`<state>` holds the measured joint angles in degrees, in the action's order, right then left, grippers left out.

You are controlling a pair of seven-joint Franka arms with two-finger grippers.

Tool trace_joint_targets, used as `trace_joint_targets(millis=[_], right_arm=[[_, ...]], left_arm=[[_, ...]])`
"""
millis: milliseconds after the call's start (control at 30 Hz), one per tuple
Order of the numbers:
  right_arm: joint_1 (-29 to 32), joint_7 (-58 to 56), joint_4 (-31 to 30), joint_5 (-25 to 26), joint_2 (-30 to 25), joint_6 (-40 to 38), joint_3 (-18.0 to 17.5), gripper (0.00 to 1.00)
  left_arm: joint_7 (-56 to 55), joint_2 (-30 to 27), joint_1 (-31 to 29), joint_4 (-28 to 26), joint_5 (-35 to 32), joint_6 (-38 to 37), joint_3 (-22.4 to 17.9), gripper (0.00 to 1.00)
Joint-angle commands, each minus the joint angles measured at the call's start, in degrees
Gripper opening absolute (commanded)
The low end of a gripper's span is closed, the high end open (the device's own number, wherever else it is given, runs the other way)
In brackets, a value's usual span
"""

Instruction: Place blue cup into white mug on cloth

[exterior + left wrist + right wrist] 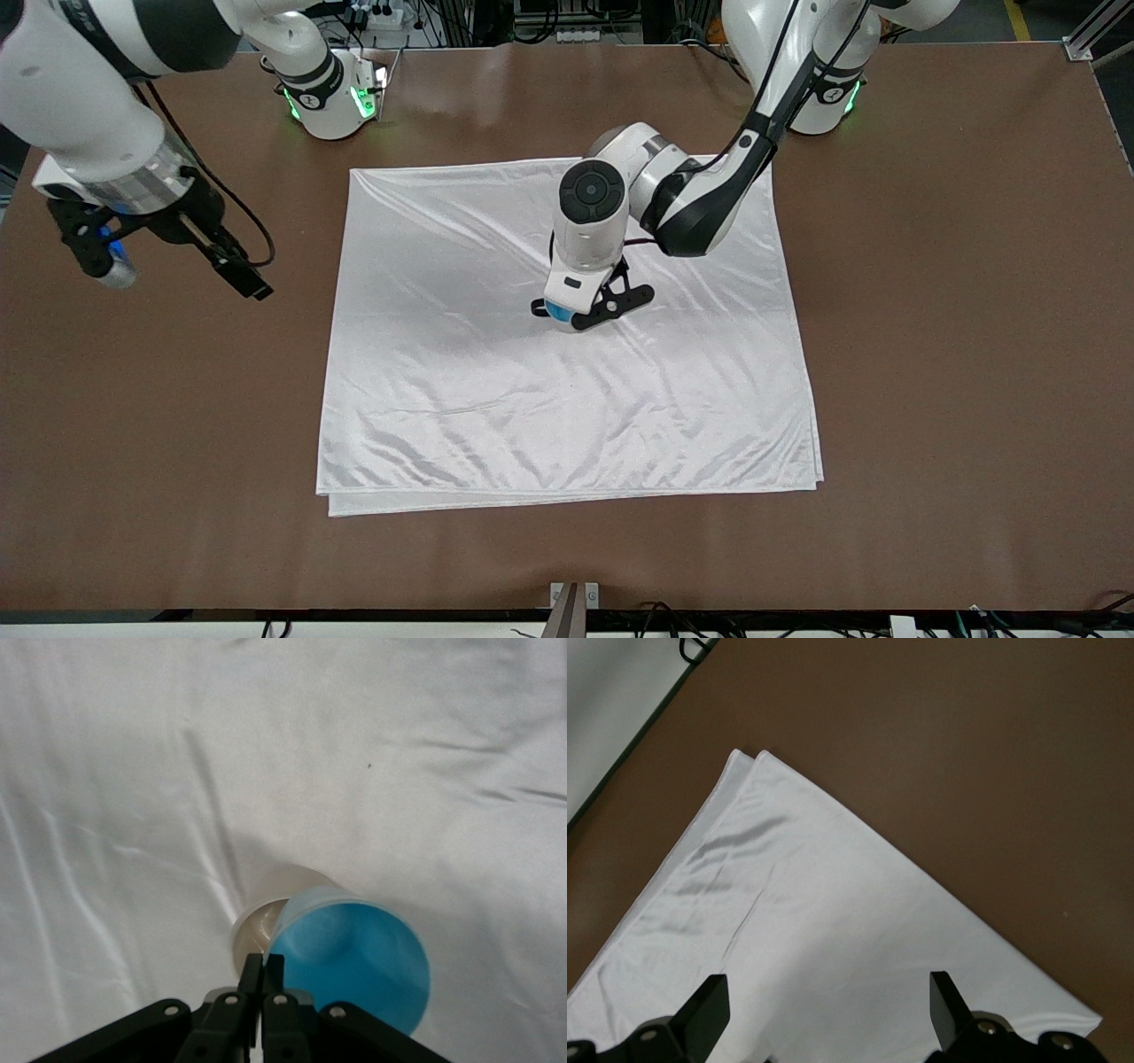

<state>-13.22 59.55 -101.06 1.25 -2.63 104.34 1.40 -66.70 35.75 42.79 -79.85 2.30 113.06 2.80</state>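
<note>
The cloth [532,416] lies spread on the brown table. My left gripper [578,315] is low over its middle, shut on the rim of the blue cup [557,310]. In the left wrist view the fingers [253,973] pinch the cup's rim, and its bright blue inside [354,961] faces up. The white mug [262,914] stands on the cloth [133,771] right under the cup, which covers most of its mouth. The mug's handle is hidden, and my hand hides the mug in the front view. My right gripper [93,257] is moving open and empty over bare table at the right arm's end.
The right wrist view shows my open right gripper [828,992] above a corner of the layered cloth [833,904] and bare brown table [966,744]. The table [957,354] surrounds the cloth on every side.
</note>
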Motion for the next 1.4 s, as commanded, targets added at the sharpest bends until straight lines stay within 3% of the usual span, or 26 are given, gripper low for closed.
trace_joint_targets(millis=[0,433,667,867,1367], right_arm=[[4.6,-9.8,-1.6,0.7,-3.8,-2.3,-0.8,1.0],[12.5,-32.3,4.7,0.2,-3.7,-10.5,-0.5,1.0],[16.9,-44.2,7.7,0.4,-3.1,-10.9,-0.6,1.0],[17.0,-47.0,10.0,0.6,-2.8,-15.3,-0.7,1.0],[16.9,-50.1,11.1,0.9,-1.2,-18.1,-1.0,1.0]], left_arm=[[-1.6,0.7,0.8,0.8,1.3,-0.1,-0.7,0.0],[-1.7,-0.1,1.2,0.5,1.4,-1.3,-0.4,0.0],[-1.9,-0.6,1.2,0.5,1.4,-4.4,-0.2,0.0],[-1.2,-1.3,1.2,0.4,1.3,-8.5,0.5,0.0],[-0.9,0.0,0.7,0.6,1.3,-5.1,0.4,0.0]])
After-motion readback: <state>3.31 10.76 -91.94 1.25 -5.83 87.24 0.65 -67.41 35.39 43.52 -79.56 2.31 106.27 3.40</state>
